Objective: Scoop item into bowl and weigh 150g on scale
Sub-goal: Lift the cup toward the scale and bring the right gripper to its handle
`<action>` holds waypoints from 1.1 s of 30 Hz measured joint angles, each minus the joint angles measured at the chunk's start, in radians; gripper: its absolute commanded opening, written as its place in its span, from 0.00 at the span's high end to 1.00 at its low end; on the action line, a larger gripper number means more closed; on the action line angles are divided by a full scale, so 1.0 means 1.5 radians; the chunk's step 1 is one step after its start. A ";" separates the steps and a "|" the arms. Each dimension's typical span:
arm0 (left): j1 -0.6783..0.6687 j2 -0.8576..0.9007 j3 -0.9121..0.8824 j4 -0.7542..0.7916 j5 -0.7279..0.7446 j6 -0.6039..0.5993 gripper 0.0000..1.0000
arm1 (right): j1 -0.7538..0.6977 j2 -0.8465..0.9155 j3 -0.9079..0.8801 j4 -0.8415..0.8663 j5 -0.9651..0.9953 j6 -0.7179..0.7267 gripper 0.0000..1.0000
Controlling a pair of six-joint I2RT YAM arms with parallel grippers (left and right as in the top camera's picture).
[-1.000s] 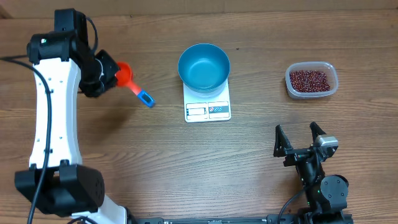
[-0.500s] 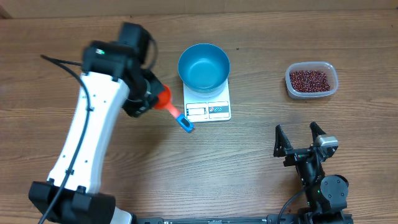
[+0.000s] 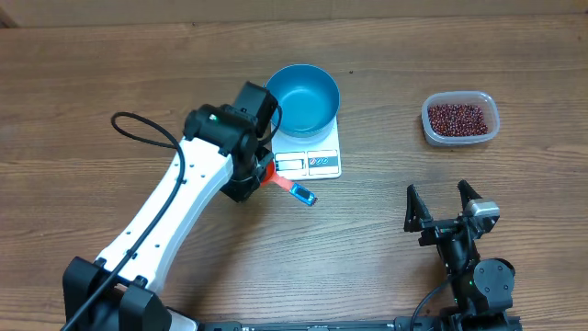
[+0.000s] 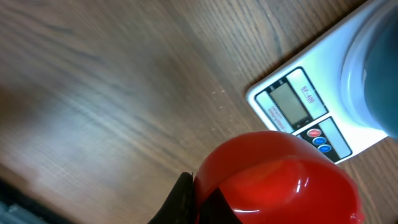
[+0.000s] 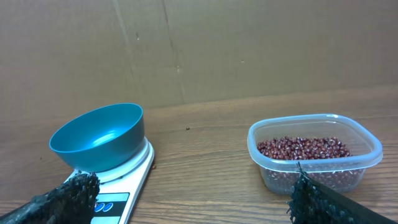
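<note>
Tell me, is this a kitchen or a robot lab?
Probably a robot lab bench, not a kitchen: a white robot arm reaches over a wooden table, a plain brown cardboard wall stands behind, and a round blue bowl sits on a flat white kitchen scale.

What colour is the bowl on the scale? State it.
Blue; the bowl shows best in the overhead view.

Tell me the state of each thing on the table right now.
bowl: empty, sitting on the scale.
scale: carrying the bowl, display unreadable.
tub: lid off, holding beans.
scoop: held by the left pincer, near the scale.
left pincer: shut on the scoop.
right pincer: open, empty.
</note>
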 measured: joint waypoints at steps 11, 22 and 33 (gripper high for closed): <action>0.000 0.000 -0.017 0.105 0.044 0.050 0.96 | 0.000 0.000 0.000 0.050 -0.219 0.186 0.00; 0.000 0.000 -0.017 0.224 0.115 0.057 0.96 | 0.000 0.076 0.047 0.078 -0.349 0.298 0.00; 0.000 0.000 -0.017 0.330 0.202 0.087 0.96 | 0.000 0.413 0.322 0.054 -0.488 0.314 0.00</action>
